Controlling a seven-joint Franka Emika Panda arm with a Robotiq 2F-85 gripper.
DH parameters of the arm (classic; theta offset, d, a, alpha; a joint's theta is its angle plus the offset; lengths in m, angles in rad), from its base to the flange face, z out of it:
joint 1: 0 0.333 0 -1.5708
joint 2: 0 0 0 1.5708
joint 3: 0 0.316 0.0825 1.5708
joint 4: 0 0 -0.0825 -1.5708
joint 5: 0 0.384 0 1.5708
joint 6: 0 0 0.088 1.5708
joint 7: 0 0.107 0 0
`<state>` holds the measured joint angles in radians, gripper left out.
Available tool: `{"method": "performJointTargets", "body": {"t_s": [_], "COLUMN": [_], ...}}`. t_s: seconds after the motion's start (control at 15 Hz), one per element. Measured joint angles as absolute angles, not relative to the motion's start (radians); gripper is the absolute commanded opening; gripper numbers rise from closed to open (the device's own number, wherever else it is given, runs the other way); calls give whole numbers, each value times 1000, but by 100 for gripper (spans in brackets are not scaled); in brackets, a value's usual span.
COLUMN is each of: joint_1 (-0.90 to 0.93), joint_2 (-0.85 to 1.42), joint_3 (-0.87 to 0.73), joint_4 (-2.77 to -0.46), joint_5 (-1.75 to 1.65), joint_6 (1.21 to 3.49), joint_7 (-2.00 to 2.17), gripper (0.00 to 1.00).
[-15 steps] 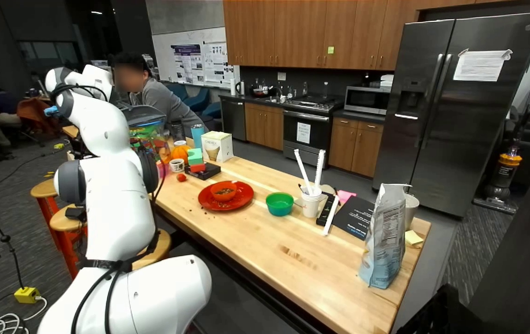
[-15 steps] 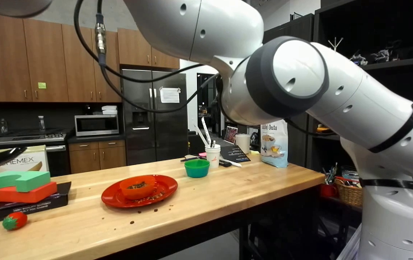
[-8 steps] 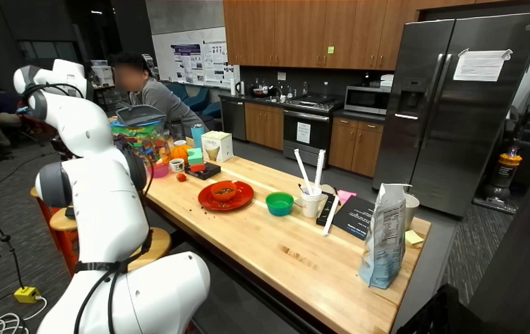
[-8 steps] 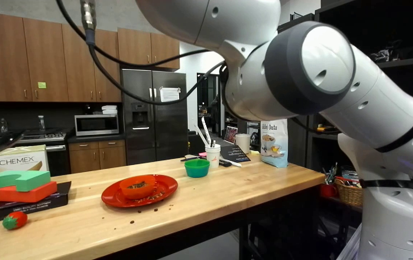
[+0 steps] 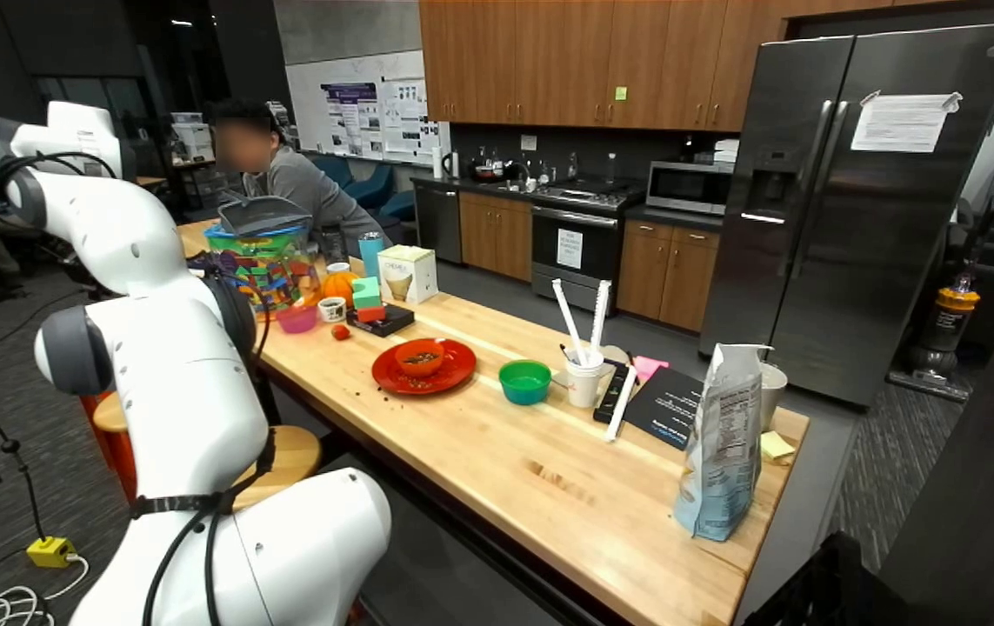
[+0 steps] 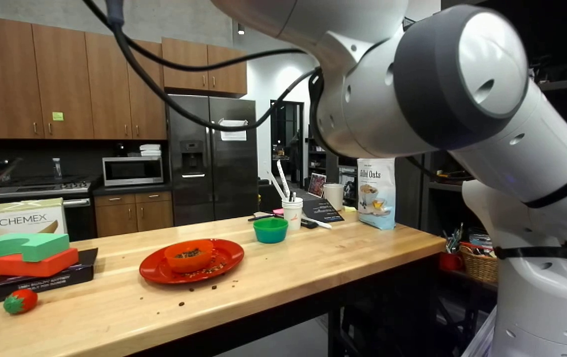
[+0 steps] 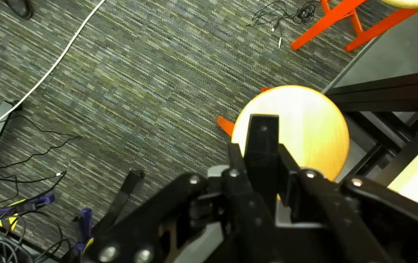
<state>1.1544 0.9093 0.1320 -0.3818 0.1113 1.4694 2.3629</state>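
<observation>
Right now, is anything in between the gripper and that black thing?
Nothing that I can see. In the wrist view the gripper is shut on the black thing, its jaws on both sides. The round stool seat lies beyond them, not in between.

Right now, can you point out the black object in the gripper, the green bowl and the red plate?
Black object [image 7: 263,142]: wrist view, on its flat dark face.
Green bowl [image 6: 270,235]: in an exterior view, on its outer wall.
Red plate [image 5: 460,358]: in an exterior view, on its bare rim.
</observation>
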Motion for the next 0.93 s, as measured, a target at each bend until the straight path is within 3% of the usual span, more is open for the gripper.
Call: {"method": "performJointTargets", "body": {"t_s": [0.07,0.93], "joint_1": [1150,1130], "joint_2": [911,885], "joint_3": [132,-21], "joint_4": [-383,-366], "joint_5": [112,-106], "joint_6": [1470,1339], "joint_7": [2362,2329], "gripper": [6,6]}}
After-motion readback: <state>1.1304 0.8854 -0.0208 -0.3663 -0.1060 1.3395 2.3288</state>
